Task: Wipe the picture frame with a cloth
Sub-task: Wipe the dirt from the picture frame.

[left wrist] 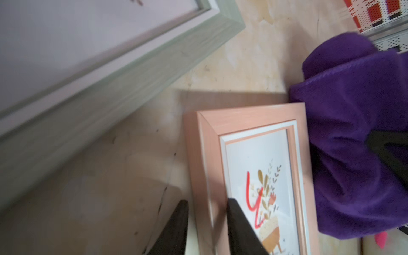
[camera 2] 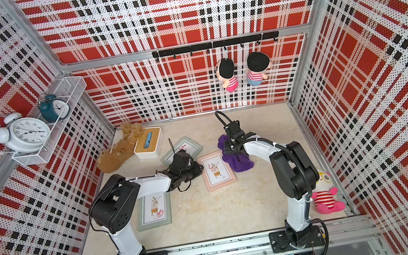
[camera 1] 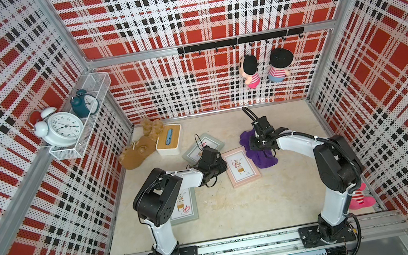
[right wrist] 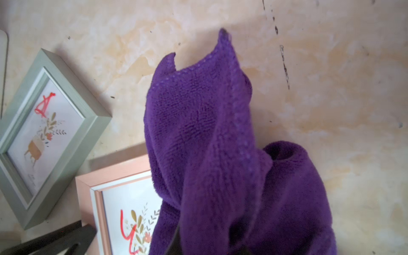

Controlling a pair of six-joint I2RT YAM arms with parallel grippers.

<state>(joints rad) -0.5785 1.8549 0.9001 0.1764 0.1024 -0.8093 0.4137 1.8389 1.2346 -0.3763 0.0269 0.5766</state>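
Picture frame, pink, flat and face-up near the middle of the tabletop, between the two arms; red scribble across the printed plant under its glass, unwiped. Cloth, deep purple, bunched and hanging from the right gripper, pinched in its closed jaws; lower folds on the tabletop, touching the frame's right long edge near the far corner. Left gripper low at the opposite long edge, jaws narrowly apart astride that rail, one finger outside it, one over the glass; closing but still loose around the rail, not clamped on it. Green frame just beyond the left gripper, toward the back edge; second green frame partly under the left arm, toward the front-left corner. Tissue box and tan plush toy near the back-left corner. Judged progress: early. Cloth in hand and at the frame, no stroke over the glass evident. Left to do: sweeping the cloth across glass and rails, clearing the scribble.
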